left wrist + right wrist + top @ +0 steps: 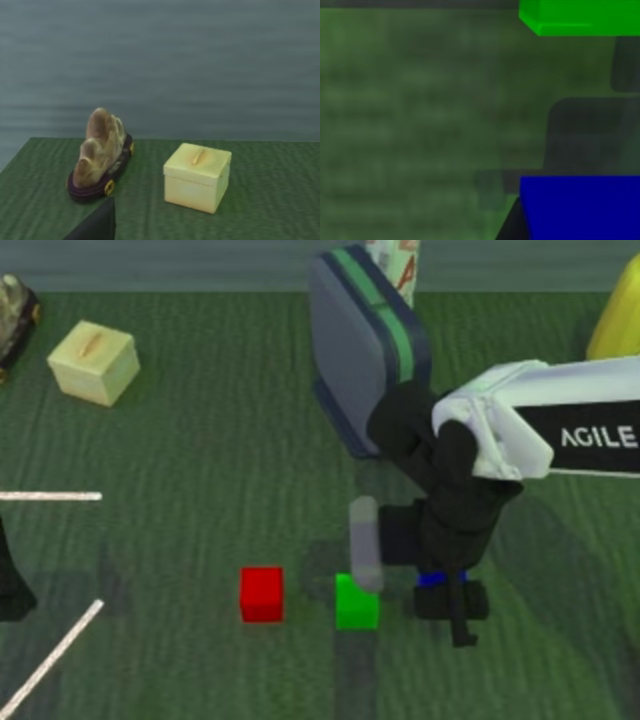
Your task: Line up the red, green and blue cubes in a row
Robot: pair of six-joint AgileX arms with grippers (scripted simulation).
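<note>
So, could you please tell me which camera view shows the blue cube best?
The right wrist view: the blue cube fills a corner there. The top view shows only a blue sliver under the right claw. The left wrist view misses it.

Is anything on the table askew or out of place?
Nothing stands out. The red cube and green cube sit flat, apart, in one line. The blue cube is under the right gripper, right of the green one. The cream block stands upright far off.

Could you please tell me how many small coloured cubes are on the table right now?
3: red cube leftmost, green cube beside it, blue cube mostly hidden under the right gripper.
</note>
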